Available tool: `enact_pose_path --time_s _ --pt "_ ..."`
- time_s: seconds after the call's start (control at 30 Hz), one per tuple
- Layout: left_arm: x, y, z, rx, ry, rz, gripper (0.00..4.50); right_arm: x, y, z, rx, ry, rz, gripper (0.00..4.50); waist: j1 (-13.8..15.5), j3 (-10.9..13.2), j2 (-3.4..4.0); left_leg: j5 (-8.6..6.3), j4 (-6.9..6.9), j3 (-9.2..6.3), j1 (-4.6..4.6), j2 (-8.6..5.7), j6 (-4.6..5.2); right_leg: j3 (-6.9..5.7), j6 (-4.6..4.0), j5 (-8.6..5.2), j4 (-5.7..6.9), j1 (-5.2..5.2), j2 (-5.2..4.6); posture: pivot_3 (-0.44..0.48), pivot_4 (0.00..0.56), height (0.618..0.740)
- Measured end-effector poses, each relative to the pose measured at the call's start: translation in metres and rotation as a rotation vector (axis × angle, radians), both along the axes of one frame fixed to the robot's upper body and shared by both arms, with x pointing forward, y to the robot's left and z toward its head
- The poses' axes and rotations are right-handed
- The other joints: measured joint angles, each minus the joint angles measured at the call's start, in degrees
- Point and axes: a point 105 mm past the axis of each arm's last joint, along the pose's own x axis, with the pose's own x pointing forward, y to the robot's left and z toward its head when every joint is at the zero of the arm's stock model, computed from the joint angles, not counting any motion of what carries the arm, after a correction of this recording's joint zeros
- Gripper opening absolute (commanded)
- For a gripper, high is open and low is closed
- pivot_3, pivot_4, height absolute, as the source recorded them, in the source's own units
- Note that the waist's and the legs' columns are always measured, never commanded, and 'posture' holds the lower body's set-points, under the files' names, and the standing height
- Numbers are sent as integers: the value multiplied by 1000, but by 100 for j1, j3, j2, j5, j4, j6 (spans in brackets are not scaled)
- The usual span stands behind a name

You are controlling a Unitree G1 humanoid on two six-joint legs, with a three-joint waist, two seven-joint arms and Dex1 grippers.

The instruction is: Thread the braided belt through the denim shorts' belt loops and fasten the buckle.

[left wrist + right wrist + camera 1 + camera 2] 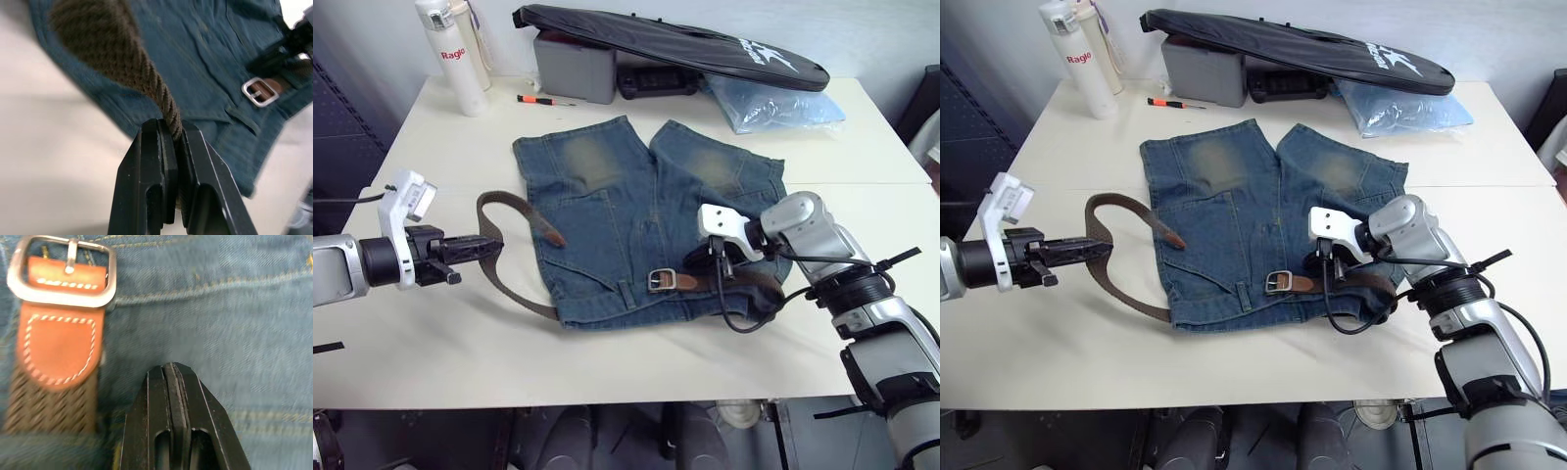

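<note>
The denim shorts lie flat on the table, waistband toward me. The braided belt loops out past the shorts' left side, and its tan tip rests on the denim. My left gripper is shut on this loop; in the left wrist view the strap runs out from between its fingers. The silver buckle lies on the waistband beside a belt loop, with strap running right from it. My right gripper is shut just right of the buckle, pointing at bare denim.
At the table's back stand a white bottle, a grey box, a long black bag and a blue plastic bag. An orange screwdriver lies behind the shorts. The table's front edge runs close below the waistband.
</note>
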Motion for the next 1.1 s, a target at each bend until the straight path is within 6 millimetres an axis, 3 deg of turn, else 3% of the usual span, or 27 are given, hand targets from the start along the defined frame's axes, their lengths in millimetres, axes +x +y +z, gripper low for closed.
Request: enact_pose_path --time_s 0.13,0.17,0.27,0.43,0.47,0.73,0.97,1.1 --pt "2 -24 0 118 -131 -154 0 -1 6 32 122 -63 -32 36 -17 3 5 0 -19 24 0 6 0 18 -3 2 -4 -22 5 0 150 740" --pt "1 -30 -1 121 -140 -190 0 0 9 40 147 -85 -40 318 -18 3 5 0 -23 29 0 8 0 22 -3 2 -2 -30 7 0 150 740" --pt "-1 -41 -6 120 -146 -258 0 -4 28 56 256 -93 -27 1280 -23 3 5 1 -31 41 -6 15 -1 35 -3 2 6 -52 14 0 150 740" --pt "-4 -52 -5 111 -157 -327 0 -3 57 66 357 -156 -33 3734 -4 3 5 0 -24 45 -18 13 0 41 -3 2 8 -63 13 0 150 740" --pt "-4 -53 -5 110 -158 -332 0 -2 60 67 368 -173 -41 4056 -4 3 5 0 -25 45 -18 13 0 41 -3 2 8 -64 13 0 150 740" --pt "-6 -60 -3 98 -157 -383 0 -24 96 65 549 -29 -56 4056 -8 3 5 1 -24 45 -19 14 0 43 -3 2 15 -68 14 0 150 740" --pt "-7 -62 -6 95 -139 -401 0 -45 85 82 644 135 -45 4056 5 3 5 -1 -25 44 -19 14 4 44 -3 2 14 -67 15 0 150 740" --pt "-5 -61 -8 89 -131 -397 0 -59 77 74 653 259 -47 4056 -4 3 5 -2 -25 46 -17 14 6 47 -4 2 19 -68 16 0 150 740"
